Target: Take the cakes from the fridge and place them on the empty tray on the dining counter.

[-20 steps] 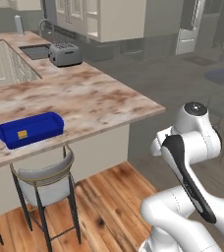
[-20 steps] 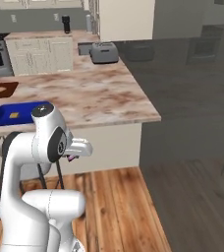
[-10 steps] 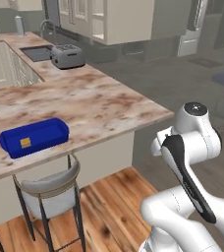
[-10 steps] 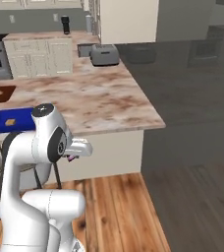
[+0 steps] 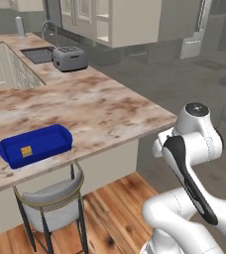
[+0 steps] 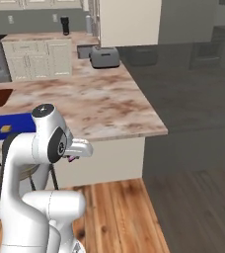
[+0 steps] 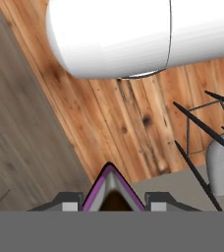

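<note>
My gripper (image 7: 112,202) is shut on a dark chocolate wedge cake (image 7: 112,193) with pink edges, its tip pointing up between the finger tips (image 7: 67,200). In the right base view the gripper (image 6: 74,157) is tucked low beside the arm, with a bit of pink showing. The blue tray (image 5: 59,135) lies on the near left of the dining counter (image 5: 100,106) and holds a small tan square cake (image 5: 27,151). From the right, the tray (image 6: 20,120) and that cake (image 6: 6,129) sit to the left of the arm.
A grey-cushioned stool (image 5: 50,206) stands under the counter below the tray; its seat (image 7: 223,162) and dark legs lie right of the hand. A toaster (image 5: 69,57) and sink (image 5: 38,53) sit further back. A brown board (image 6: 0,95) lies behind the tray. Wooden floor spreads below.
The whole picture has shifted: the base has driven, and the counter and tray now sit nearer and lower in view. The arm keeps its tucked pose with the wedge held.
</note>
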